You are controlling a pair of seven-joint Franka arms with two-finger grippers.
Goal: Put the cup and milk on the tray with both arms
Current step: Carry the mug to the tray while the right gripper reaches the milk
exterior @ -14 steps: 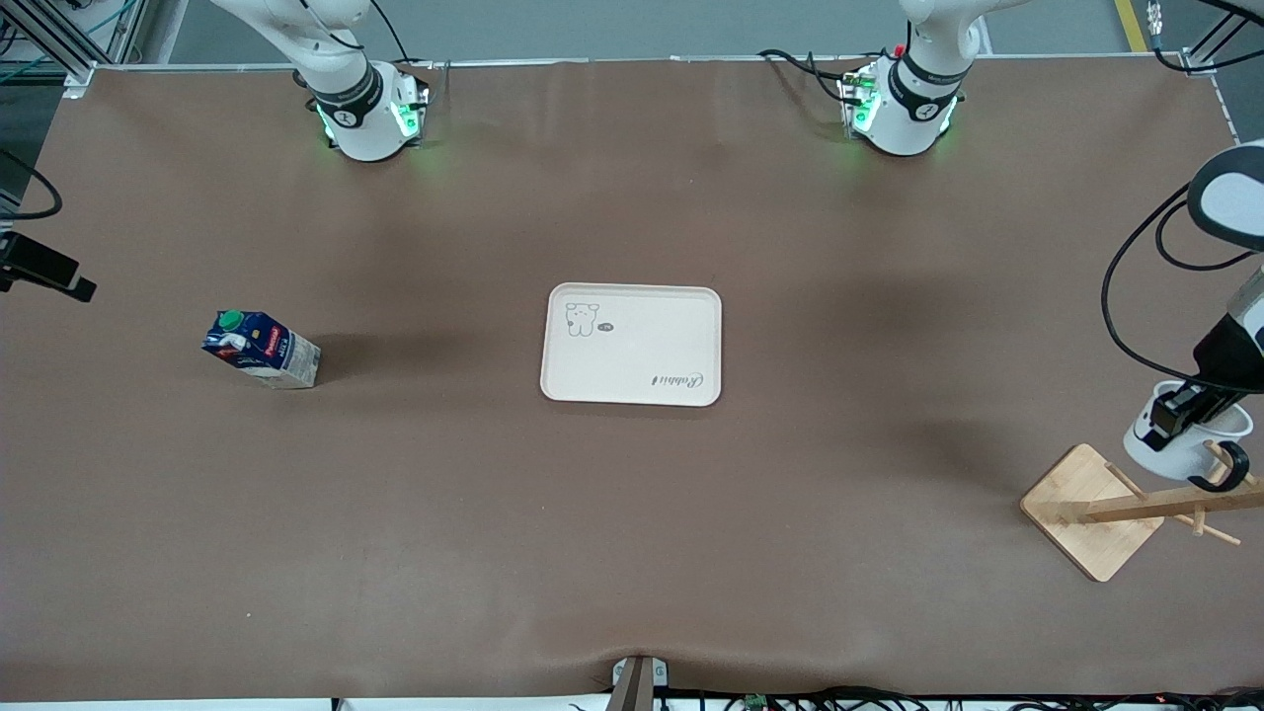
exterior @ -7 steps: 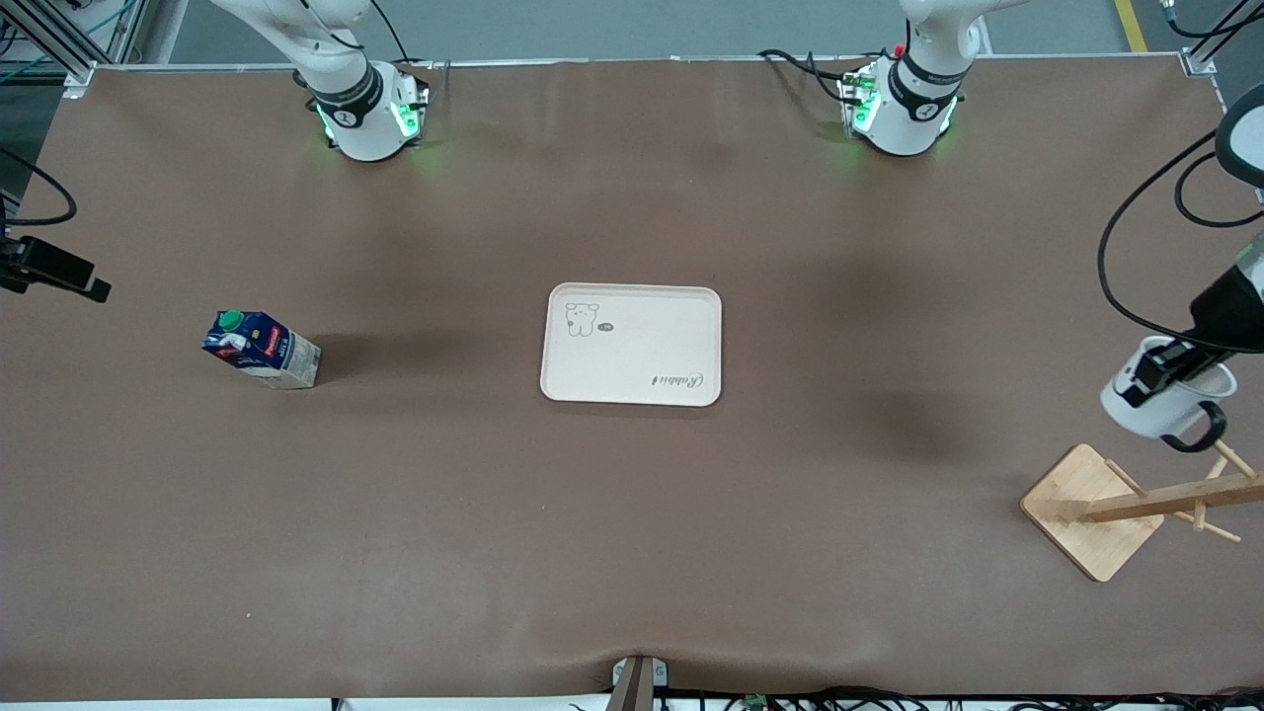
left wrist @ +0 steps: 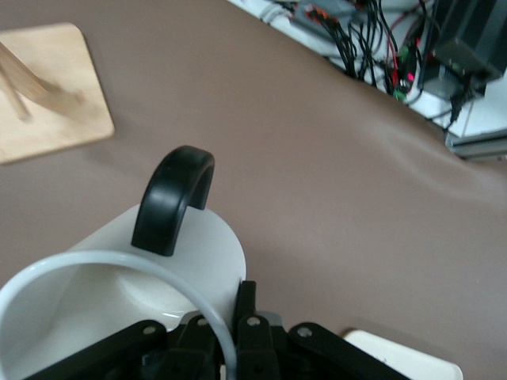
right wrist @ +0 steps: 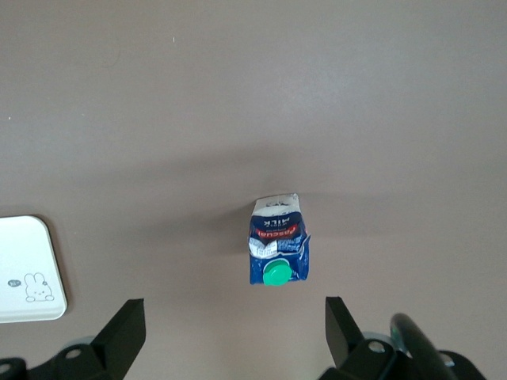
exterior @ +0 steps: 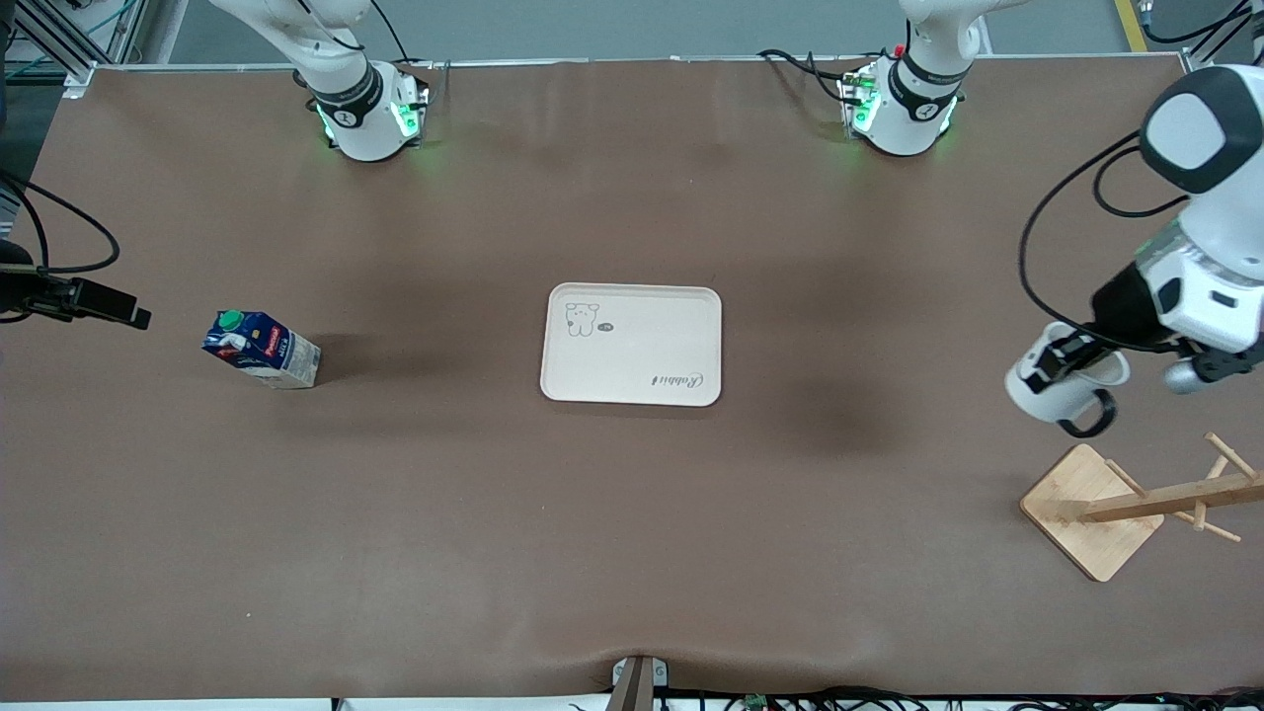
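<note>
Left end effector [exterior: 1059,363] clamped on the rim of the cup [exterior: 1049,389], one finger inside the mouth, one outside; the left wrist view shows the white rim pinched between the black fingers [left wrist: 247,332] with the black loop handle [left wrist: 173,198] pointing away from the wrist. Cup is airborne, tilted, over bare tabletop [exterior: 632,543] at the left arm's end. A second ago it hung at the wooden rack [exterior: 1126,506], handle hooked by a peg; half a second ago it had lifted clear of the peg; now it has travelled toward the tray [exterior: 632,344] and is still near the rack. The left arm's white elbow joint has swung into the front view.

Rack has not shifted: square base on the tabletop, pegged post upright.

Tray flat at mid-table, bear drawing and lettering visible, nothing on it. No change.

Milk [exterior: 261,349] upright on the tabletop toward the right arm's end, well apart from the tray, green cap up. No change.

Right end effector [right wrist: 234,336] spread wide, gripping nothing, up in the air over the tabletop just beside the milk [right wrist: 277,247]; its black tip [exterior: 109,304] has crept in from the front view's edge toward the carton across the three frames.
</note>
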